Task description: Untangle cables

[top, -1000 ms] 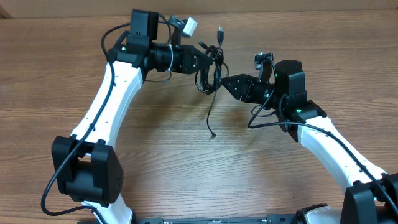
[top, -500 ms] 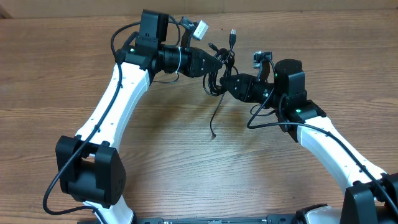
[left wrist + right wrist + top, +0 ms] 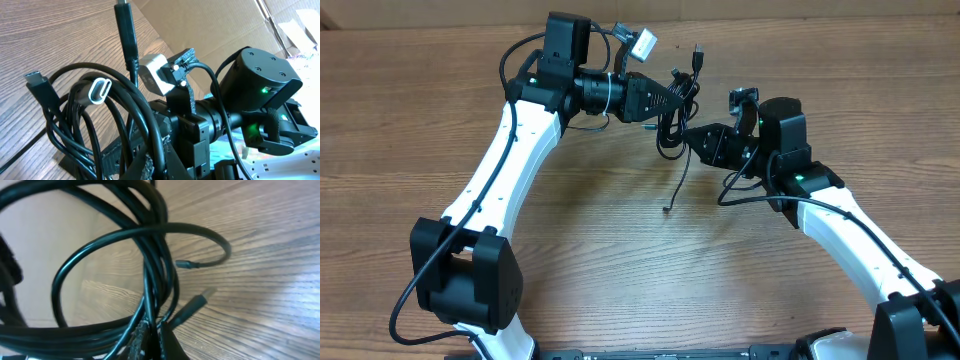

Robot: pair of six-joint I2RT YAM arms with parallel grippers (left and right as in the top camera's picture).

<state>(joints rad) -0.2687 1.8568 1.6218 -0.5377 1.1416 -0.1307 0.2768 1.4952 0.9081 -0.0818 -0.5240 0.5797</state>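
The tangle of thin black flexible cables (image 3: 670, 122) is hanging lifted off the brown wood-grain table (image 3: 620, 270), at about twelve o'clock in the overhead view, between the two arms. The black two-finger left gripper (image 3: 673, 95) is reaching in from the bundle's ten o'clock with its jaws together, clamped on the coils; in its wrist view the loops (image 3: 100, 130) are running down into the fingers, with a silver oval plug (image 3: 99, 90) poking up. The black right gripper (image 3: 689, 136) is coming in from four o'clock, its jaws pinched onto a few strands low in the knot, where its fingertips (image 3: 167, 341) are meeting the cords (image 3: 150, 255).

One loose tail (image 3: 676, 185) is dangling toward six o'clock, its tip near the table.

The step in hand looks like drawing one cord out of the knot. To do it well, the right arm should be pulling slowly toward four o'clock while the left is anchoring the rest. Which cord the right is pinching is unclear; if several are caught, pulling risks tightening the loop rather than freeing it.
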